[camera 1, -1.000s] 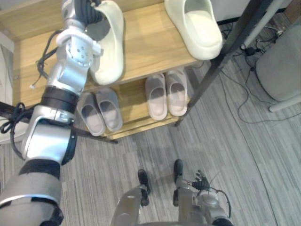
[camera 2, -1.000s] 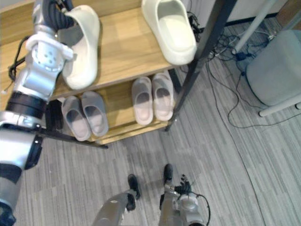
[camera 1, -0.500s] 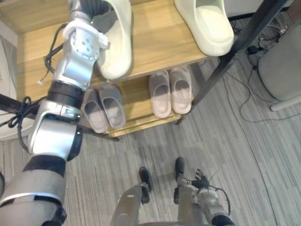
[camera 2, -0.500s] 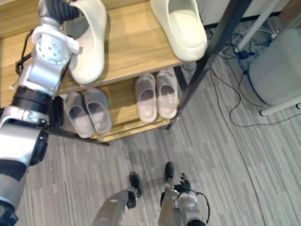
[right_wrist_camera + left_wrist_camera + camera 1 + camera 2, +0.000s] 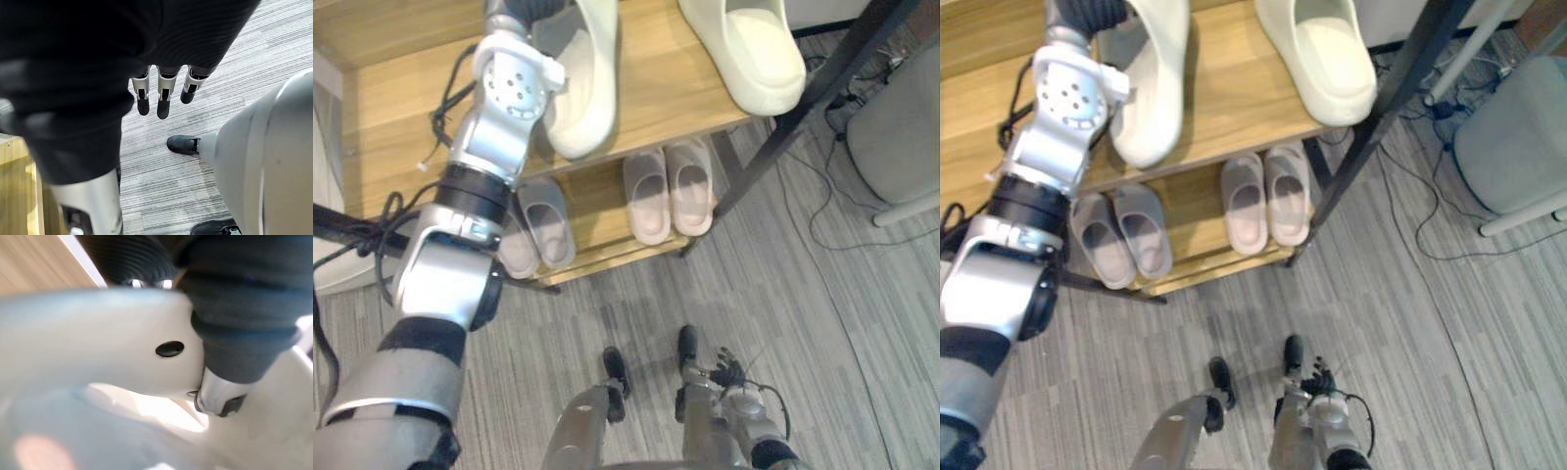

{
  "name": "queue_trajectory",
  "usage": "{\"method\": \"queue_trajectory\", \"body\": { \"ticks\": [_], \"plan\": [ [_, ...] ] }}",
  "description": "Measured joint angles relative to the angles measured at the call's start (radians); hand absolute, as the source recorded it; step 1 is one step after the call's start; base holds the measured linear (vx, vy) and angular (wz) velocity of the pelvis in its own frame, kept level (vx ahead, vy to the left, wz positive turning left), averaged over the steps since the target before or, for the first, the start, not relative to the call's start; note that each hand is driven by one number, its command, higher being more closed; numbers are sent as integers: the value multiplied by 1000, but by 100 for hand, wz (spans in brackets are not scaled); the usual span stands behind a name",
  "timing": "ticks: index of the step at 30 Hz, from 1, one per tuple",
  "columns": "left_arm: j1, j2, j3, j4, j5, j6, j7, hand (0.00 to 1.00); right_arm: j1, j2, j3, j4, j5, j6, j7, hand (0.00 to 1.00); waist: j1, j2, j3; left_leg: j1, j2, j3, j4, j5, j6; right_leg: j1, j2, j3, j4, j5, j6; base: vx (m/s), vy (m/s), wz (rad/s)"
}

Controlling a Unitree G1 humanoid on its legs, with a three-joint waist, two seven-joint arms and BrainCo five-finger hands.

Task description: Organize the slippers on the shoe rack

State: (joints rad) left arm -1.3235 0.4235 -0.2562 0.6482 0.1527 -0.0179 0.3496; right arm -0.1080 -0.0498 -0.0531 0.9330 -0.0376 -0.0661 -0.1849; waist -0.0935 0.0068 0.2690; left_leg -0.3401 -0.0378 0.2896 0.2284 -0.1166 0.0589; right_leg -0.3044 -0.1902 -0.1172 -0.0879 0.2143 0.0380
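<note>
The left hand (image 5: pixel 239 318) had carried the cream slipper (image 5: pixel 590 93) nearer its mate (image 5: pixel 744 49) at 1 o'clock, thumb curled inside the upper (toe towards 12 o'clock), at the wooden top shelf (image 5: pixel 656 103). The right hand (image 5: pixel 164 95) hung at 6 o'clock, fingers straight. Below sat a grey pair (image 5: pixel 545 223) and a pale pair (image 5: pixel 668 191). There was striped grey carpet (image 5: pixel 822 323), with a grey seat (image 5: pixel 901 137) at 3 o'clock.

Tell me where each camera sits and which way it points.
Left eye view: on the head, facing down at the wooden shoe rack; left arm reaches over it.
Right eye view: beside it, same look; right hand hangs low.
Left wrist view: on that wrist, looking along the left hand pinching a cream foam slipper.
Right wrist view: on that wrist, facing grey carpet past straight fingers.
Both eye views share rack and slipper.
</note>
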Motion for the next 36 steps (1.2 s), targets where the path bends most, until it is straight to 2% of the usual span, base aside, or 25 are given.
{"method": "queue_trajectory", "body": {
  "ticks": [8, 15, 16, 24, 30, 36],
  "plan": [
    [15, -50, -18, -8, 3, -2, 0, 100, -9, -10, 19, 22, 0, 7, 9, 0, -12, 10, 12, 29, 0, -1, -15, 1, 1, 18, 3, -1, 0, 0, 1, 21, 3, -3],
    [14, -53, -5, 25, 20, -23, -1, 100, -10, -42, 22, 46, 0, 7, 8, 0, -13, 39, 12, 28, -1, 0, -18, 2, 2, 16, 2, 0, 0, -1, 1, 0, 0, 0],
    [13, -54, -1, 31, 22, -24, -1, 0, -10, -44, 22, 46, 0, 7, 9, 0, -13, 42, 12, 28, -1, 1, -18, 2, 2, 16, 2, 1, 0, -1, 1, 8, 5, -4],
    [8, -55, 53, 86, 65, -17, 3, 0, -9, -48, 22, 46, 1, 5, 7, 0, -13, 49, 8, 28, -2, 7, -20, 3, 1, 11, 2, 13, 0, 0, 1, 1, 2, -2],
    [0, -40, 109, 121, 83, 12, 19, 0, -8, -48, 22, 44, 1, 4, 7, 0, -8, 50, 8, 27, -3, 6, -23, 5, 1, 8, 2, 13, 0, 3, 6, 0, 0, 0],
    [0, -26, 113, 129, 83, 14, 19, 0, -8, -47, 24, 42, 1, 4, 8, 0, 1, 51, 7, 27, -6, 1, -29, 8, 3, 7, 1, 10, 0, 3, 7, 0, 0, 0]
  ]
}}
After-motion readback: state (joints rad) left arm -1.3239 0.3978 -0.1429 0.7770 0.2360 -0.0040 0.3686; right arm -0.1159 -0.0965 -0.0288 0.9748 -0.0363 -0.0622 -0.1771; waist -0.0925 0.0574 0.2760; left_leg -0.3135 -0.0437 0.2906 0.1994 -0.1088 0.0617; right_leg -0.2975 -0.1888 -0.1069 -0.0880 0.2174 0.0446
